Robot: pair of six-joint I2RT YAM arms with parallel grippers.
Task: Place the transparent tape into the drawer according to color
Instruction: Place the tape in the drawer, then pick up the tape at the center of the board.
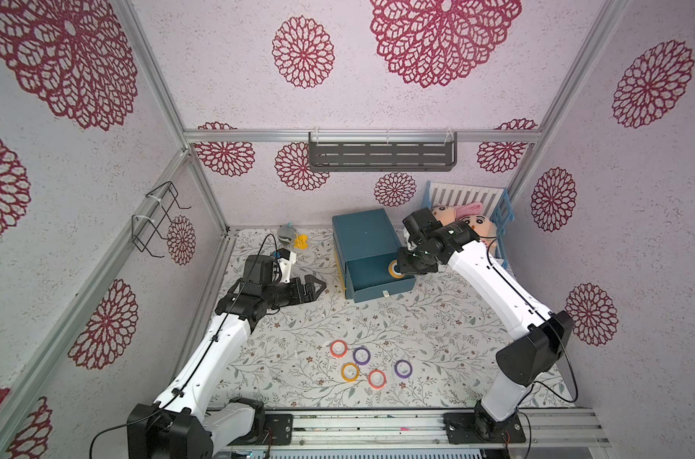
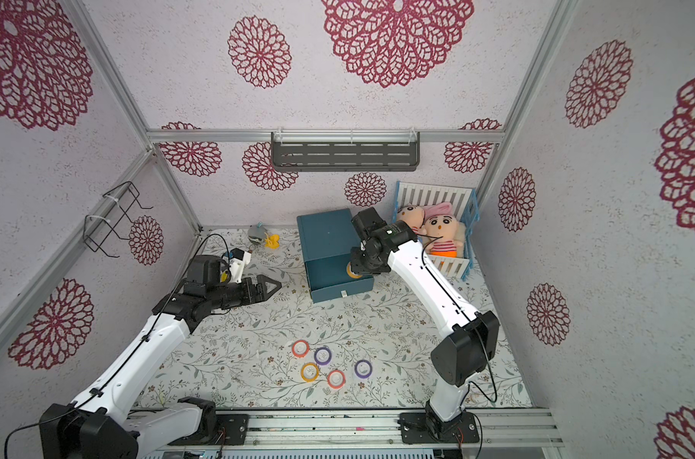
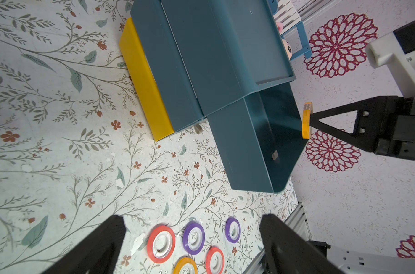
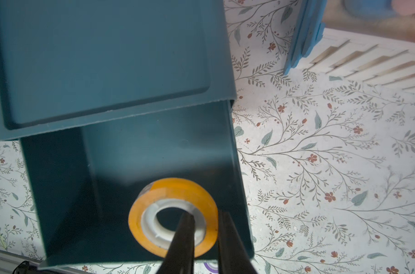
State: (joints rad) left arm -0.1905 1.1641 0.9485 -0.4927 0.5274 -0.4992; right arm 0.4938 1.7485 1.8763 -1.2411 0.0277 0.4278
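From where I stand, the teal drawer point(image 1: 369, 295) juts out of its cabinet point(image 1: 363, 234) toward the front of the tabletop point(image 1: 437, 326). The right fingers point(image 4: 181, 244) hang over its right front corner, clamped on a yellow-orange tape point(image 4: 175, 189), one finger through the white core and the other against the outer band. The ring hangs tilted above the drawer's dark floor, close to the right wall; whether it touches anything beneath I cannot tell. The right forearm runs just beside the blue toy bed point(image 1: 502, 214), so that side is tight. The left fingers point(image 3: 284, 244) are spread wide apart, hovering left of the cabinet with a strip of bare tabletop between them and its side. Toward the front edge five more tapes lie flat in a loose cluster: a red-orange ring point(image 1: 339, 348), a purple ring point(image 1: 361, 355), a yellow-orange ring point(image 1: 350, 371), a second red-orange ring point(image 1: 376, 378) and a second purple ring point(image 1: 403, 368). Open tabletop stretches between that cluster and the drawer's front wall.
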